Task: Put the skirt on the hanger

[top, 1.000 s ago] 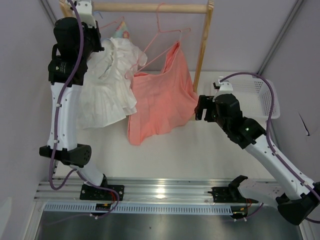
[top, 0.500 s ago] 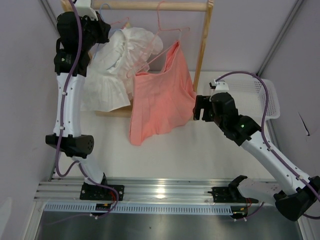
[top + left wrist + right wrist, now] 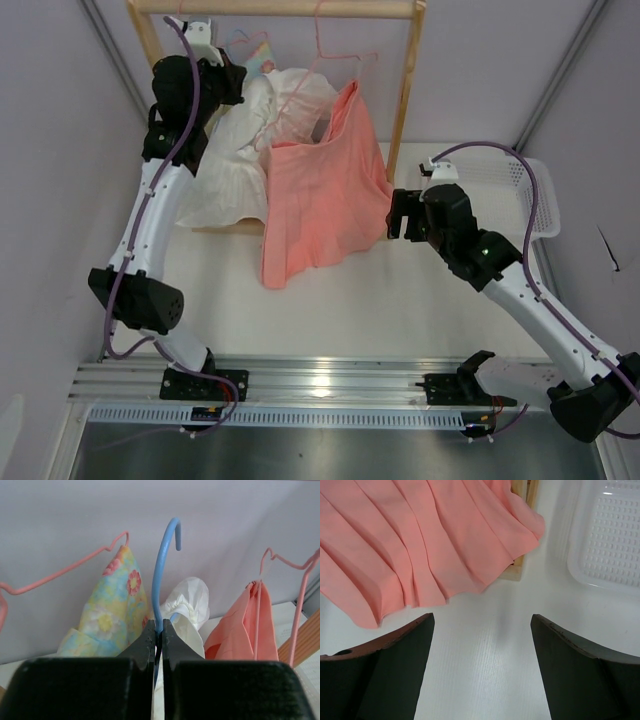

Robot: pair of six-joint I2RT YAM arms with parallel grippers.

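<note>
The white skirt (image 3: 240, 150) hangs bunched from the light blue hanger (image 3: 161, 575), whose hook stands upright in the left wrist view. My left gripper (image 3: 158, 626) is shut on the hanger's neck, held high near the wooden rail (image 3: 290, 10); in the top view it (image 3: 228, 78) is at the rail's left end. White fabric (image 3: 189, 605) shows just behind the jaws. My right gripper (image 3: 482, 620) is open and empty above the table, by the salmon garment's hem (image 3: 420, 555); in the top view it (image 3: 398, 215) is right of the rack.
A salmon garment (image 3: 325, 190) hangs on a pink hanger (image 3: 335, 60) mid-rail. A floral garment (image 3: 112, 605) hangs on another pink hanger (image 3: 65, 572) at left. A white basket (image 3: 520, 190) stands at right. The rack's wooden post (image 3: 405, 90) stands beside my right gripper.
My left arm has moved the hanger and skirt slightly down and to the right. The skirt now bunches further right. My right arm has barely moved.
</note>
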